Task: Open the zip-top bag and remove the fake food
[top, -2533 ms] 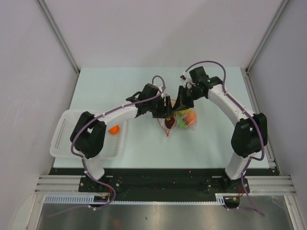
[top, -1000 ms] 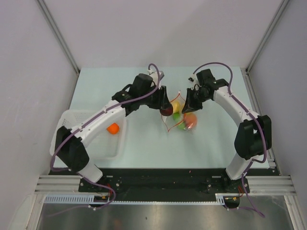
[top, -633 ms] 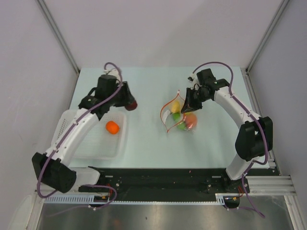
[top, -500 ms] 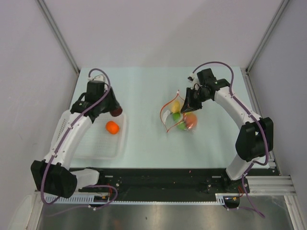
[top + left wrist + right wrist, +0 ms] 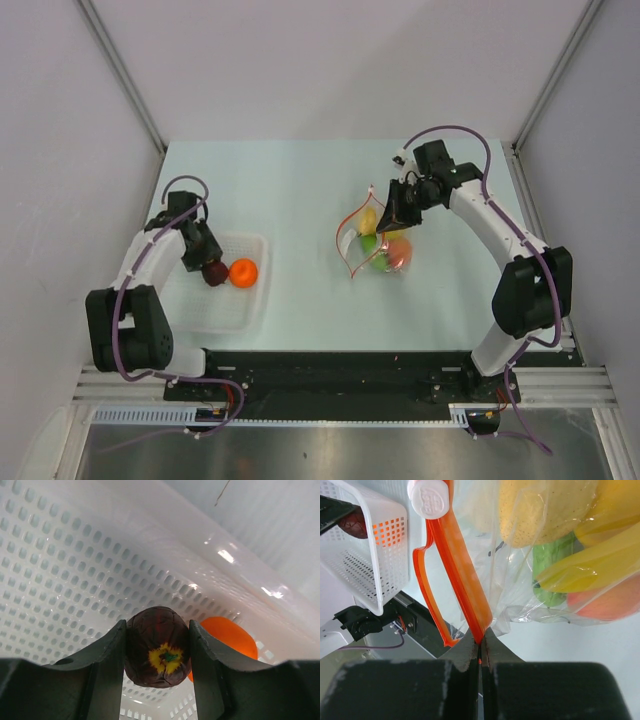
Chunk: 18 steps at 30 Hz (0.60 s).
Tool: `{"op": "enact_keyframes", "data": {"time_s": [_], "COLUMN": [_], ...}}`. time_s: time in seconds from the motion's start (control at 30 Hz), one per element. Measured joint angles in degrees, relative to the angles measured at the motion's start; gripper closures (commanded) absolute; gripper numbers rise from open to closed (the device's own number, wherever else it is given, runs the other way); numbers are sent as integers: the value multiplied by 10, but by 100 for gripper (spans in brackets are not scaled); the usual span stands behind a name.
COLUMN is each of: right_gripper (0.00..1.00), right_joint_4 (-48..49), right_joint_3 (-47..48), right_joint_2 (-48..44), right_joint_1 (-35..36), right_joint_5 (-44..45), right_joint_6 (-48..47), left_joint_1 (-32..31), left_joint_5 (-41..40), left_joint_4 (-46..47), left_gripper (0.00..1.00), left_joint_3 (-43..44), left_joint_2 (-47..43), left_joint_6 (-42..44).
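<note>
The orange fruit (image 5: 230, 636) is half hidden behind the dark fruit (image 5: 157, 647) and left fingers (image 5: 207, 670). The fruit (image 5: 550, 510) in the bag (image 5: 461, 575) gets cropped at the right wrist view's edges.

Over the white, hole-dotted basket (image 5: 75, 570) you see a dark maroon fruit (image 5: 157, 647) with a yellow-green patch, beside an orange fruit (image 5: 227, 635). Right of the basket, your clear bag (image 5: 520, 600) has an orange-red zip strip (image 5: 462, 575) and yellow, green and peach food (image 5: 545, 510).
</note>
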Motion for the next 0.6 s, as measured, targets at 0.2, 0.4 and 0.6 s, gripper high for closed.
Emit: {"op": "enact_keyframes", "data": {"time_s": [0.2, 0.4, 0.6], "right_gripper": [100, 100, 100], "right_joint_4": [0, -5, -19], "right_joint_3": [1, 10, 45], "right_joint_2": [0, 0, 0], "right_joint_1": [-1, -1, 2], "right_joint_5": [-5, -11, -21], "right_joint_6": [0, 1, 7], "left_joint_1": [-1, -64, -165], "left_joint_5": [12, 18, 65], "left_joint_4": [0, -1, 43], "left_gripper": [31, 30, 60], "left_joint_3": [-16, 11, 54], "left_joint_2": [-12, -88, -107], "left_joint_6": [-2, 2, -15]}}
